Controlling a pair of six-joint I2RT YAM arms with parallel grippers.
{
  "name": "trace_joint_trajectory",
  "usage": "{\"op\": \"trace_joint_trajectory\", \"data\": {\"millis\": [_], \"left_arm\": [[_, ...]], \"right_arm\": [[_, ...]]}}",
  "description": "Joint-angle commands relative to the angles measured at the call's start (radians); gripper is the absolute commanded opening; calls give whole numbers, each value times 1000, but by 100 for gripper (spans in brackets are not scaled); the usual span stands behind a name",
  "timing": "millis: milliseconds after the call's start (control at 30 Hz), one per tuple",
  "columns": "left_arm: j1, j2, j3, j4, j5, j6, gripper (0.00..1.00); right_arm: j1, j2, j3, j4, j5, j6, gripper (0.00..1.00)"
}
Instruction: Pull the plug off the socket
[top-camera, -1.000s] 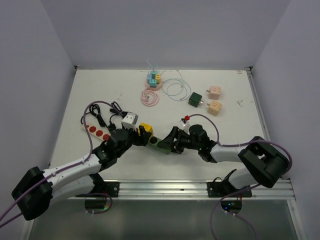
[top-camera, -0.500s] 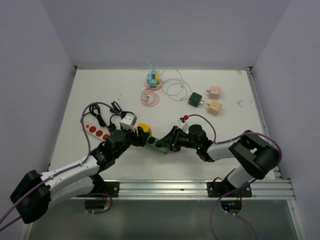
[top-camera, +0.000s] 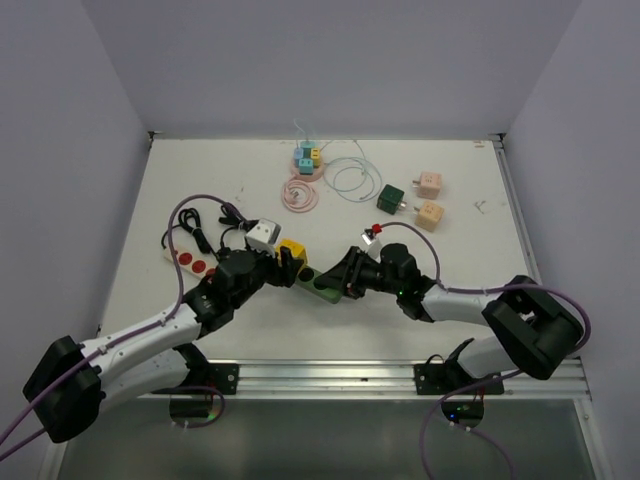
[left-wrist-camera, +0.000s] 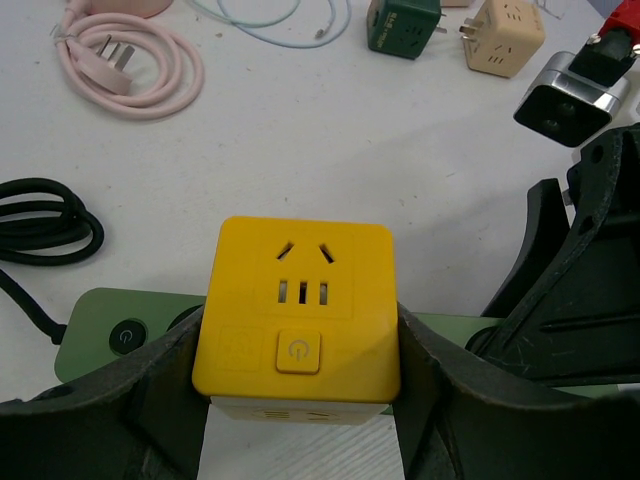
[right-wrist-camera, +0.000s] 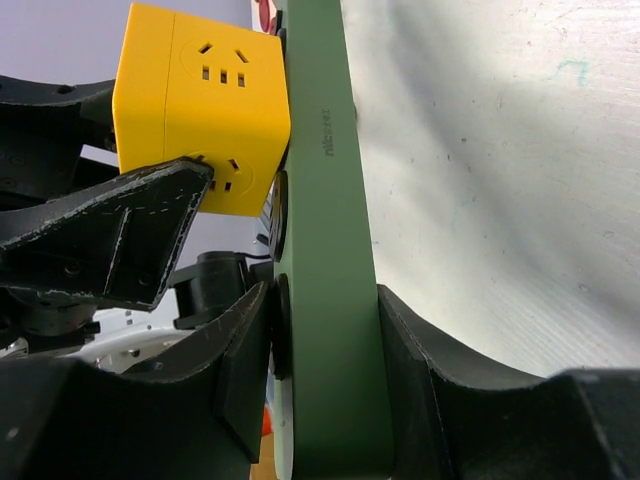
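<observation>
Plug (left-wrist-camera: 296, 300) sits clamped in left hand (left-wrist-camera: 300, 375); right hand (right-wrist-camera: 325, 340) pinches face and back of socket strip (right-wrist-camera: 320, 150).

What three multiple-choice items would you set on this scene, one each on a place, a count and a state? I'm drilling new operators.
1. Where is the yellow cube adapter?
A. On the green power strip
B. On a pink cable coil
C. On a white power strip

2. How many beige cube adapters show in the top view?
A. One
B. Two
C. Four

3. The right gripper is:
A. open, holding nothing
B. shut on the green power strip
C. shut on a black cable

Answers:
1 A, the cube sits against the strip's socket face.
2 B, two lie close together at the far right.
3 B, its fingers press the socket face and back of the strip.
</observation>
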Motion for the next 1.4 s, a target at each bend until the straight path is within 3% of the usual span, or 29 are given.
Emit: {"op": "trace_joint_trajectory", "data": {"millis": [0, 133, 333, 733, 1000, 1100, 1167, 1200, 1367], "left_arm": [[28, -56, -31, 128, 15, -24, 0], [212, -95, -116, 196, 189, -172, 0], [342, -92, -139, 197, 255, -247, 0], [442, -155, -167, 180, 264, -256, 0], [436, -138, -122, 213, 342, -129, 0], [374, -122, -81, 165, 248, -53, 0], [271, -95, -46, 130, 130, -16, 0], [211, -84, -36, 124, 106, 7, 0], [122, -43, -16, 118, 33, 50, 0]], "right_arm": [[6, -40, 2, -21, 31, -31, 0], [-2, -63, -9, -24, 26, -37, 0], [-6, -101, -8, -84, 39, -63, 0], [-32, -143, -24, -132, 45, -59, 0], [-29, -126, 26, -188, 52, -68, 0], [-29, -110, 46, -202, 54, -65, 0], [-26, -95, 55, -205, 60, -62, 0], [-25, -89, 64, -207, 62, -60, 0], [-22, -58, 80, -207, 65, -50, 0]]}}
